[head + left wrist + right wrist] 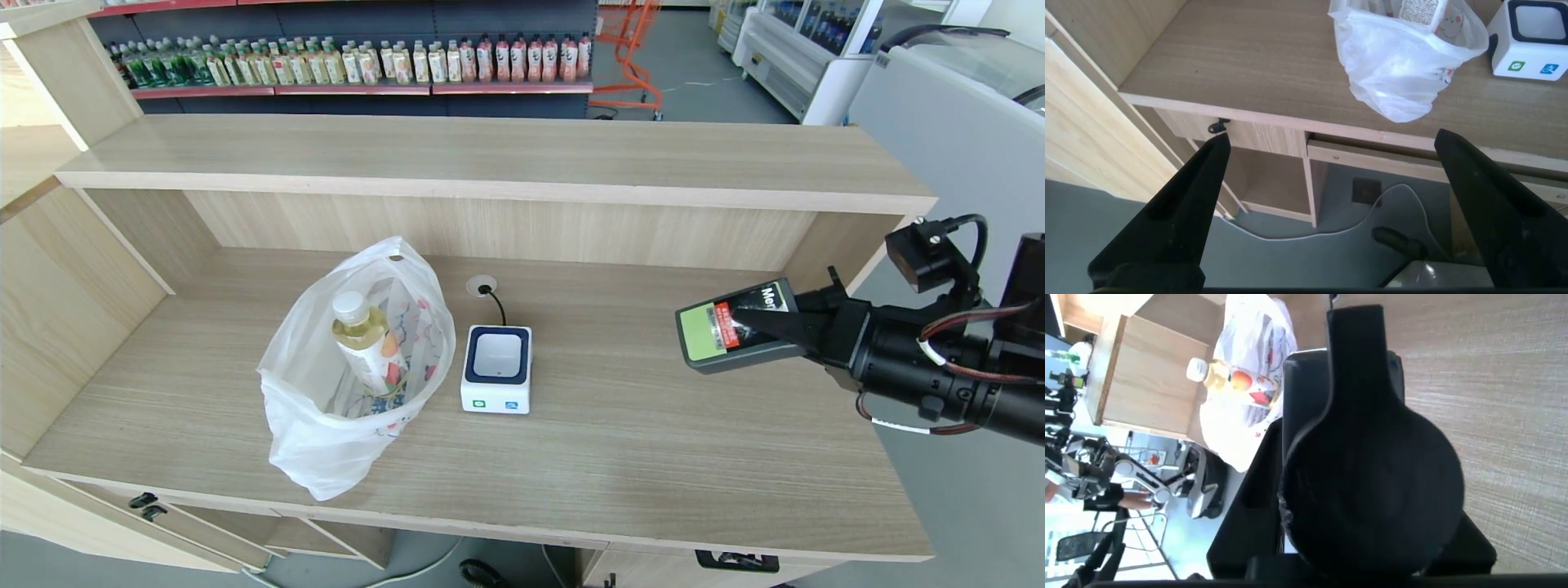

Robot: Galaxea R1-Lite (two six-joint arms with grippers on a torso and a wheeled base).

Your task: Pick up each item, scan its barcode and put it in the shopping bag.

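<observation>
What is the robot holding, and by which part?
The right gripper pinches a dark box by the end nearest its arm; the left gripper holds nothing.

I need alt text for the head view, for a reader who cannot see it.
The robot's right hand holds a dark box with a green and red label above the right side of a wooden counter. To its left a white scanner sits on the counter, and beside that stands an open white plastic bag with a bottle inside.
</observation>
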